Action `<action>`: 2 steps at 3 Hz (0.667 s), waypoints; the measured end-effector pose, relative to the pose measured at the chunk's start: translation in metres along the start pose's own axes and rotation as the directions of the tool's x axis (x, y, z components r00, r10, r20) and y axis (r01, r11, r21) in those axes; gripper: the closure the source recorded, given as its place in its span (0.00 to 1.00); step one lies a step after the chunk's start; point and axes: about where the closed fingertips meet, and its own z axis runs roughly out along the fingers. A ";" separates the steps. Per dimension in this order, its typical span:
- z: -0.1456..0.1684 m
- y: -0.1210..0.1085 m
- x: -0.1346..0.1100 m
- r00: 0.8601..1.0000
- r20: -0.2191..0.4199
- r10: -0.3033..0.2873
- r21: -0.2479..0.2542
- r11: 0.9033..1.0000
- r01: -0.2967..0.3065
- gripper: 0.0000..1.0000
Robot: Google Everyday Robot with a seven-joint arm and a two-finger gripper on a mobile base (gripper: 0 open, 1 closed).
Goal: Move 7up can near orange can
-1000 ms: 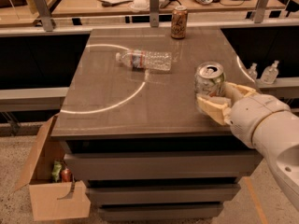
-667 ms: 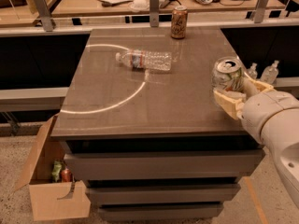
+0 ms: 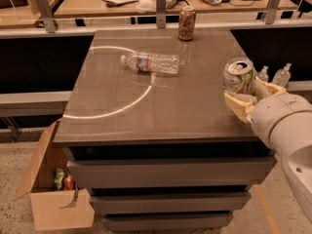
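The 7up can [image 3: 238, 75] is held upright at the right edge of the table [image 3: 117, 99], about halfway between the near and far edges. It is clasped low on its body by the gripper [image 3: 251, 93], which is closed on it from the right, so that the can stands just above and between the cream fingers [image 3: 237, 103]. The orange can [image 3: 187, 23] is seen upright at the table's far edge, well apart from the held can, with bare tabletop between them. Two cans are counted, and one clear plastic bottle [image 3: 150, 62] lying on its side left of that open stretch. Most of the near half of the surface is bare. One open cardboard box [image 3: 56, 206] sits on the floor at the near left corner.
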 end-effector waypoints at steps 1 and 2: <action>0.019 -0.011 -0.006 1.000 0.019 0.001 0.045 0.999 -0.002 1.00; 0.051 -0.035 0.000 0.999 0.031 0.028 0.114 0.993 -0.031 1.00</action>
